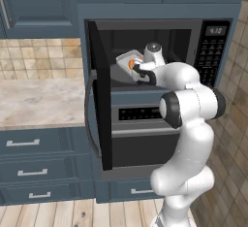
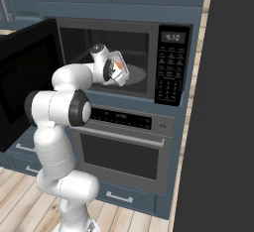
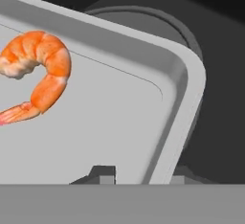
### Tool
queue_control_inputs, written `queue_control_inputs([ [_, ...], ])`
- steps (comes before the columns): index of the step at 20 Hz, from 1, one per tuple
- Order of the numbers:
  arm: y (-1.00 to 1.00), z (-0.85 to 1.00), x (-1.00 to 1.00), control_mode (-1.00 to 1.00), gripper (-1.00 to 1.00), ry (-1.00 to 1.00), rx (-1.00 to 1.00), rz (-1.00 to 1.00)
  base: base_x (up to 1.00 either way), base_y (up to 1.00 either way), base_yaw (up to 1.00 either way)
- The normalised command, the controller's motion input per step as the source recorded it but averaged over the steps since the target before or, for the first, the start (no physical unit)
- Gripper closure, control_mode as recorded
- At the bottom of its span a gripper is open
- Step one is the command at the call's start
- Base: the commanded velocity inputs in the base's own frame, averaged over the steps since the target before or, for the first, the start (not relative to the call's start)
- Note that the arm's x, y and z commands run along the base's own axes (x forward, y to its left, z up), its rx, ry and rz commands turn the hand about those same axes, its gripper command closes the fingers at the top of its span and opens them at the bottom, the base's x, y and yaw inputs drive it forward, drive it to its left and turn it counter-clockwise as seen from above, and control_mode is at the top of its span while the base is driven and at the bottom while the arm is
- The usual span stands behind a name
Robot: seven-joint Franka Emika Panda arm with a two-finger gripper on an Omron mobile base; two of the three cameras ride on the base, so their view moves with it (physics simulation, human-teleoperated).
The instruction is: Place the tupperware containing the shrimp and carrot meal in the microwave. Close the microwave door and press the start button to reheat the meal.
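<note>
Gripper (image 3: 139, 175) fingers straddle the tupperware (image 3: 115, 122) rim, open around it. Blue cabinets and a marble counter (image 1: 38, 100) flank the microwave (image 2: 124, 57), whose door (image 1: 99, 100) stands open. Tray tilts steeply inside the cavity, above the turntable (image 3: 158, 24), shrimp (image 3: 40, 70) inside.

Tupperware (image 3: 119, 122): smooth matt pale grey plastic, raised rim. Shrimp (image 3: 40, 70): glossy orange, segmented. Microwave door (image 2: 25, 85): glossy black with dark glass. Turntable (image 3: 158, 24): matt grey. Counter (image 1: 38, 102): polished mottled beige stone. Floor (image 1: 58, 214): light wood planks.
</note>
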Motion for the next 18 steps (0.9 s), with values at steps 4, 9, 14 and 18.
queue_control_inputs([
  [4, 0.00, -0.34, 0.62, -1.00, 1.00, 0.00, 0.00, 0.00, 0.00, 0.00, 0.00],
  [9, 0.00, -0.34, 0.13, -1.00, -1.00, -0.16, -0.05, 0.00, 0.00, 0.00, 0.00],
  [14, 0.00, -0.38, -0.25, -1.00, -1.00, -0.44, -0.09, 0.00, 0.00, 0.00, 0.00],
  [18, 0.00, 0.06, -0.62, -1.00, -1.00, -0.17, -0.06, -0.01, 0.00, 0.00, 0.00],
])
